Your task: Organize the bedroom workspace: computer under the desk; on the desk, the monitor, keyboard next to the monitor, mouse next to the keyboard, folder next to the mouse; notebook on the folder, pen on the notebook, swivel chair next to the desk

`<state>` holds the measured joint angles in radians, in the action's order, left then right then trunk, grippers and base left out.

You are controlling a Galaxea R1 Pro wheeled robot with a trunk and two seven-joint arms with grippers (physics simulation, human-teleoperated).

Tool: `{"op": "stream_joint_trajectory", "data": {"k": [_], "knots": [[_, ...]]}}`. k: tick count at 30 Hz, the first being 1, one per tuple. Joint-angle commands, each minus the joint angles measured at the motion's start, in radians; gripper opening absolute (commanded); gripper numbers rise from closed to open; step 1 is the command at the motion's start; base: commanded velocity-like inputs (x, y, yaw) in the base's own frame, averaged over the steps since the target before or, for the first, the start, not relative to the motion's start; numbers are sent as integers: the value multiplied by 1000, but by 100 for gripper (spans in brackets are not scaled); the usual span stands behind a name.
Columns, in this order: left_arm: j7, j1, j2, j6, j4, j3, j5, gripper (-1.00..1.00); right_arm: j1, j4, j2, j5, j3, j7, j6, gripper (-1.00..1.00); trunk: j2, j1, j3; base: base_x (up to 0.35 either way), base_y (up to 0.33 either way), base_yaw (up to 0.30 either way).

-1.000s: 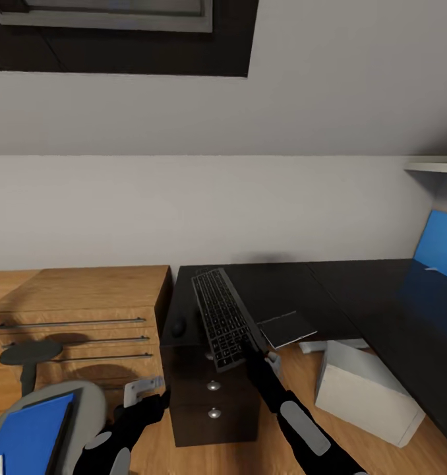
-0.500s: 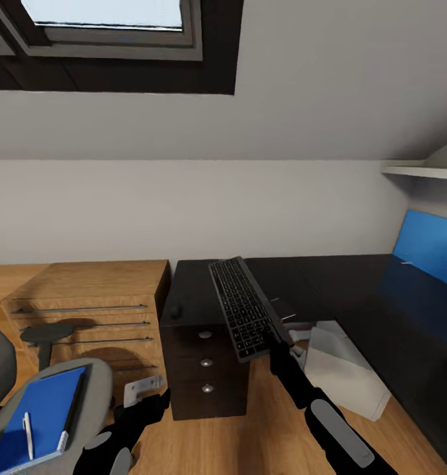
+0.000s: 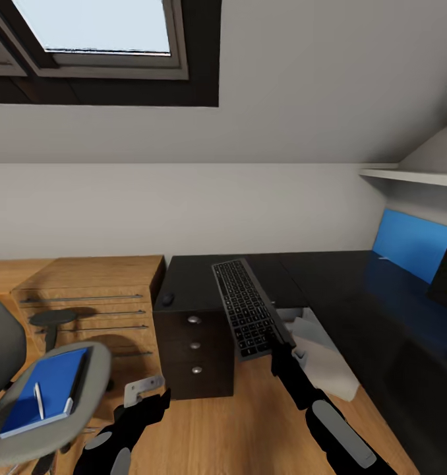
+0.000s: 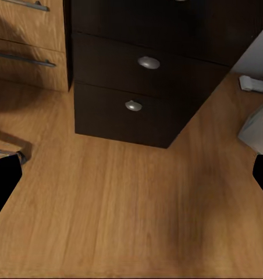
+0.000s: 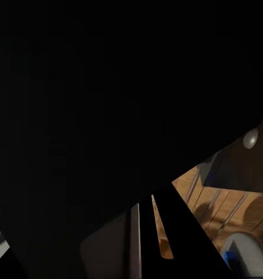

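Right pincer [image 3: 274, 344] clenched on the keyboard's [image 3: 247, 316] near end, its far end over the table [image 3: 329, 284]; best lower it level, beside the monitor [image 3: 446, 264].

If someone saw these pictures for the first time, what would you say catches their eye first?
Probably the keyboard, held up by its near end in the right gripper and angled over the desk, near the drawer unit. Next, the bright blue folder with a white pen on it, lying on the swivel chair at lower left in the head view.
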<state>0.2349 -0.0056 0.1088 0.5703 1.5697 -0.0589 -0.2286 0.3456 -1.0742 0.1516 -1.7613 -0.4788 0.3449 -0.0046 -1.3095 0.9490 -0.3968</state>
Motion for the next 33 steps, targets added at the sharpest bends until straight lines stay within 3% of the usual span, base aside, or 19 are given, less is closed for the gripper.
{"op": "stream_joint_trajectory", "data": {"k": [1,24,33], "knots": [[9,-1,0,4,1,-1,-11,100,1,0,1,-14,-4,10,0,-100,7,-4,2,-296,-217,0],[8,-1,0,4,1,-1,-12,100,1,6,3,-14,-2,9,4,-100,168,-93,74,-305,-175,0],[8,-1,0,5,1,-1,-12,100,1,8,24,-15,-2,11,6,-100,231,-127,102,-328,-131,0]]}}
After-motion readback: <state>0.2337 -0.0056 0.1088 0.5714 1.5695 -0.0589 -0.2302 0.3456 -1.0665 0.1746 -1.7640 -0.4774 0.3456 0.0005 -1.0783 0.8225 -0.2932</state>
